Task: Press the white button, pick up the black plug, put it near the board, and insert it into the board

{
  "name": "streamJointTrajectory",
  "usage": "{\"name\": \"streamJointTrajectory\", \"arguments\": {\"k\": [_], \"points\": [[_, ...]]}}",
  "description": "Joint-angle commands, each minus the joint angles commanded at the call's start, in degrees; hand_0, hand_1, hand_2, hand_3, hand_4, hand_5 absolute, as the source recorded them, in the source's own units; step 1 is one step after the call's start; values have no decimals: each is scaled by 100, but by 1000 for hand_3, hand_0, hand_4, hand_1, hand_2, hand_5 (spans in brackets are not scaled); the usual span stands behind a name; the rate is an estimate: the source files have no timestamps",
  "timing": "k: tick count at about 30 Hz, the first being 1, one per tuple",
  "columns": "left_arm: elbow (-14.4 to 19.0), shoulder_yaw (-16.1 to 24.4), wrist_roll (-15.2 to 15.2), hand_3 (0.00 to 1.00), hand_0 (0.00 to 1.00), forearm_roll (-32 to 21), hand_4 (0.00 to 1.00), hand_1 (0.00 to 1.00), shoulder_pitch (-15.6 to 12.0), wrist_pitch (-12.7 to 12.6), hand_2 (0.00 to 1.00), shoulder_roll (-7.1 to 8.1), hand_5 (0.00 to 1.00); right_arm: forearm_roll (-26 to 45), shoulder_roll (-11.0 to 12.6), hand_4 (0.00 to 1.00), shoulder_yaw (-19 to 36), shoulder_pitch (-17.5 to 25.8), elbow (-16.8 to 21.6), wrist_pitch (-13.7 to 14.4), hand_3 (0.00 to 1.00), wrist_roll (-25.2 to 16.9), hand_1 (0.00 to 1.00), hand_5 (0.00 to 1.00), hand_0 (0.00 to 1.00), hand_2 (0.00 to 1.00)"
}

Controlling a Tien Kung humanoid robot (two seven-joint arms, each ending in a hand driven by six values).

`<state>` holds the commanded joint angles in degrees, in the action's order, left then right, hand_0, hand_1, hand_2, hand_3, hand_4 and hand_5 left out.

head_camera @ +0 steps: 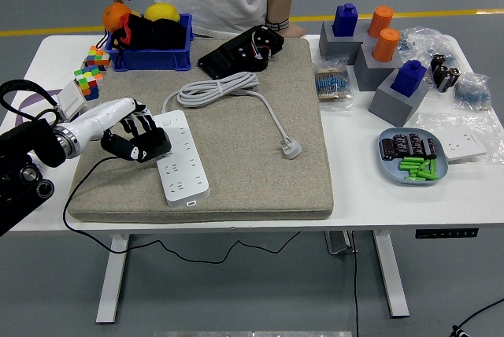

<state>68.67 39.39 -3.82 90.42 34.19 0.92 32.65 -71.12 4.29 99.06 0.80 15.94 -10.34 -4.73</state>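
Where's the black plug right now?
In the head view, the black plug is held in the robot's left hand at the left side of the grey mat, right at the left edge of the white power strip.
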Motion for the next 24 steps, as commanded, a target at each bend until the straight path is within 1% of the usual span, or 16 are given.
{"name": "streamJointTrajectory", "arguments": {"k": [3,14,18,24], "points": [[-24,-120,6,508,459,-24,741,422,91,4,424,-12,2,-5,1,741,-4,-5,-4,-1,621,1,701,432,722,686],[-79,-489,-35,507,459,65,738,422,304,9,424,16,2,-3,0,740,-5,5,-9,0,620,1,701,431,723,686],[-120,-676,-56,505,458,137,738,421,416,-11,423,-15,2,-1,-3,740,3,9,-10,-1,620,2,701,431,723,686],[-206,-900,-71,505,457,183,737,420,513,-17,423,-76,2,11,-8,740,8,7,0,1,620,-3,701,430,722,686]]}}
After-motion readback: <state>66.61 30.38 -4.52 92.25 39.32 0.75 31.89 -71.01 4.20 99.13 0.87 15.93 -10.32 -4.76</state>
